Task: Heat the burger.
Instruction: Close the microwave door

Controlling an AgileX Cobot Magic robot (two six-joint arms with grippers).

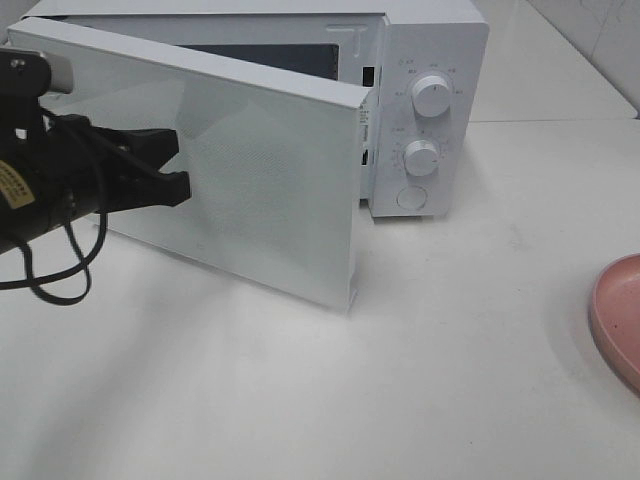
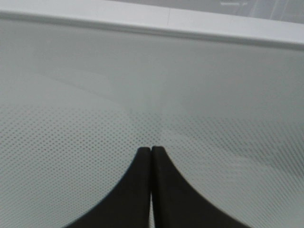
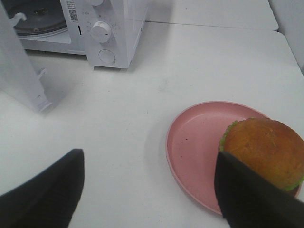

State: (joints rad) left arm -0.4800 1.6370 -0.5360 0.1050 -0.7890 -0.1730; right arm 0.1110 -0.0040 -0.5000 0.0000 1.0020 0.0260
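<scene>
The burger (image 3: 266, 152), with a brown domed bun and a green lettuce edge, sits on the right side of the pink plate (image 3: 194, 142) in the right wrist view. My right gripper (image 3: 148, 159) hovers open above the table, one finger (image 3: 247, 199) overlapping the burger's near edge and nothing between the fingers. The white microwave (image 1: 430, 110) stands at the back with its door (image 1: 270, 200) swung open. My left gripper (image 1: 180, 165) is shut, its tips against the door's dotted window (image 2: 71, 133); the left wrist view shows the left gripper (image 2: 151, 149) with fingers pressed together. The burger is outside the exterior view.
Two knobs (image 1: 432, 95) and a round button are on the microwave's right panel. The glass turntable (image 3: 38, 19) shows inside the cavity. The pink plate (image 1: 620, 320) lies at the table's right edge. White table (image 1: 450, 380) stretches in front of the microwave.
</scene>
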